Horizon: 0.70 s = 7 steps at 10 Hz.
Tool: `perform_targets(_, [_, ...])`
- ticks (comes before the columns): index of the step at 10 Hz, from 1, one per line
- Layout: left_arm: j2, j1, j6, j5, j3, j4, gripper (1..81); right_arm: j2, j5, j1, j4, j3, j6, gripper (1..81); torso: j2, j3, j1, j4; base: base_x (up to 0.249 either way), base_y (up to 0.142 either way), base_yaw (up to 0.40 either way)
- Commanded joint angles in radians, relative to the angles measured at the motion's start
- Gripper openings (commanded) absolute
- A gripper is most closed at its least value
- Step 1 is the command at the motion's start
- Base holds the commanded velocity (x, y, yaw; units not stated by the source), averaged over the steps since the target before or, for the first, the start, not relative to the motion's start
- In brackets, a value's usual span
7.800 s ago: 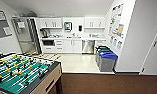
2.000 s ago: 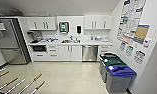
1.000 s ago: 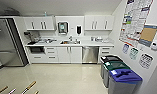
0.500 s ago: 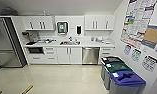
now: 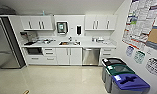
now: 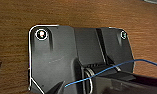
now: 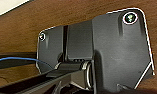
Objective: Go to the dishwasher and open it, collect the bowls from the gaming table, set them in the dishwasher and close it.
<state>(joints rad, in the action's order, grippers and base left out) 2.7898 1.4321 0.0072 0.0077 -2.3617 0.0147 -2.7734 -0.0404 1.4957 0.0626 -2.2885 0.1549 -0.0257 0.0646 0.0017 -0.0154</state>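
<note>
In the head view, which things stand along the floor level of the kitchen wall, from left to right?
Steel refrigerator → dark open niche → white drawers → white cabinet doors → dishwasher → narrow drawers → three lidded bins by the right wall.

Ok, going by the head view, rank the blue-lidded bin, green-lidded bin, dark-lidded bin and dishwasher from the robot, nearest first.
1. Blue-lidded bin, front right, along the wall.
2. Green-lidded bin, just behind it.
3. Dark-lidded bin, behind that.
4. Dishwasher, farthest, under the counter, door shut.
</note>
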Motion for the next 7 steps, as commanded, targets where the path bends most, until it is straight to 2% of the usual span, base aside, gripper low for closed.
perform_targets(1, [-0.013,-0.055,0.007,0.054,0.007,-0.004,81.1,0.012,0.051,-0.053,0.011,0.017,-0.005,81.1,0.0,0.0,0.0,0.0,0.138,0.0,0.0])
perform_targets(7, [-0.012,-0.055,0.007,0.054,0.007,-0.004,81.1,0.012,0.051,-0.053,0.011,0.014,-0.005,81.1,0.0,0.0,0.0,0.0,0.138,0.0,0.0])
